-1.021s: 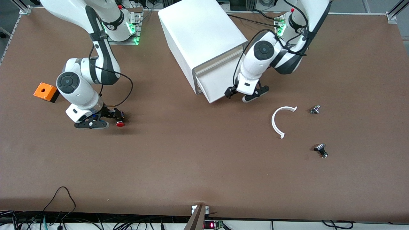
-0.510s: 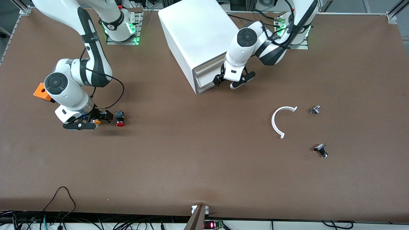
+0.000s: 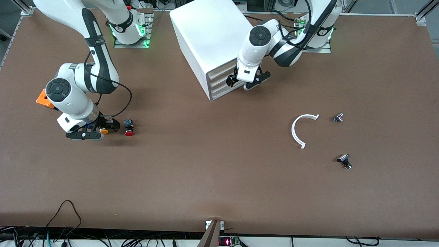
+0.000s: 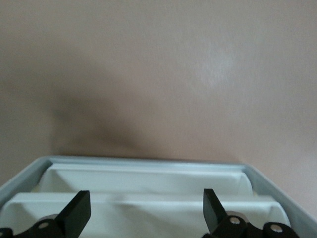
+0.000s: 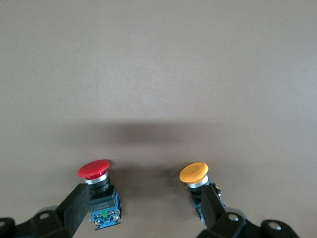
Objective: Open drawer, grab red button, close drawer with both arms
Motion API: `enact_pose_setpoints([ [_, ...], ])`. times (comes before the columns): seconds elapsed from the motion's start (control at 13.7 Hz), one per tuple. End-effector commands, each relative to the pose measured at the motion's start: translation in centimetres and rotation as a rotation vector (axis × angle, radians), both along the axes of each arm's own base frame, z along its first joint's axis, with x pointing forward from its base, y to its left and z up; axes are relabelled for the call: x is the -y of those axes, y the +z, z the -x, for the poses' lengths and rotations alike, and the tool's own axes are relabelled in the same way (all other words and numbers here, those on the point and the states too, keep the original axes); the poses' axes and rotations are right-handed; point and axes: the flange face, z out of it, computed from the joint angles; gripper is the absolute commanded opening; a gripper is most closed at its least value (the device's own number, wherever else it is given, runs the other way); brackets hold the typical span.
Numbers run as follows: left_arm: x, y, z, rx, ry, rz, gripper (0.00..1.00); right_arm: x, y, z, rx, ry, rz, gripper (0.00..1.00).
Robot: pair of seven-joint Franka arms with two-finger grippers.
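You see a big brown table (image 3: 219, 192) that fills almost the whole front view. Its top is flat and dull, with soft shadows on it. Silver metal rails (image 3: 422, 15) stand at its corners, at the end where the arms' bases are. Black cables (image 3: 67, 219) lie along the edge nearest the front camera. A small red light (image 3: 226, 242) glows in the middle of that edge.

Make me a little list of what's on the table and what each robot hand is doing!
cabinet: big white box cabinet, all four white plastic drawers shut
left gripper: open, at the drawer fronts
right gripper: open, low over the table, holding nothing
red button: red-capped black push button on the table beside the right gripper
orange button: orange-capped push button beside the red one
orange box: partly hidden under the right arm
white curved strip: toward the left arm's end
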Motion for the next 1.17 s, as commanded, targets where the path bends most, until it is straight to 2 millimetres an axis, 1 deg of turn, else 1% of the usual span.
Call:
enact_pose_setpoints([
  [0.0,-4.6,1.7,-5.4,0.065,-0.009,-0.01,1.0,0.4,0.4,0.0,-0.004,0.0,-0.002,1.0],
  [0.15,-8.3,3.1,-8.7,0.118,-0.176,-0.02,1.0,0.5,0.3,0.0,-0.006,-0.003,-0.001,1.0],
  [0.22,-10.2,4.3,-10.3,0.129,-0.218,-0.031,1.0,0.5,0.3,0.0,-0.006,-0.003,-0.001,1.0],
  [0.29,-11.5,5.9,-11.7,0.135,-0.246,-0.04,1.0,0.6,0.4,-0.1,-0.003,-0.008,-0.003,1.0],
  [0.36,-12.4,7.9,-13.0,0.137,-0.267,-0.049,1.0,0.6,0.7,-0.2,0.004,-0.013,-0.006,1.0],
  [0.44,-13.3,10.0,-14.1,0.134,-0.292,-0.059,1.0,0.4,0.9,-0.2,0.011,-0.028,-0.012,1.0],
  [0.51,-14.3,12.6,-15.1,0.135,-0.327,-0.068,1.0,0.4,1.2,-0.4,0.019,-0.033,-0.015,1.0],
  [0.58,-15.4,14.9,-15.7,0.133,-0.377,-0.078,1.0,1.1,1.5,-0.7,0.03,-0.047,-0.019,1.0],
  [0.66,-17.5,17.1,-16.5,0.129,-0.404,-0.09,1.0,1.8,1.9,-1.0,0.038,-0.056,-0.021,1.0],
  [0.8,-22.0,20.8,-17.3,0.12,-0.461,-0.109,1.0,1.8,2.9,-1.3,0.051,-0.053,-0.029,1.0],
  [0.88,-24.5,22.7,-17.6,0.119,-0.488,-0.116,1.0,2.0,3.9,-1.3,0.066,-0.055,-0.04,1.0],
  [0.95,-26.7,24.4,-17.6,0.123,-0.521,-0.12,1.0,2.4,4.9,-1.3,0.078,-0.06,-0.05,1.0],
  [1.09,-30.4,27.5,-16.6,0.142,-0.555,-0.131,1.0,2.7,6.8,-1.1,0.061,-0.068,-0.067,1.0],
])
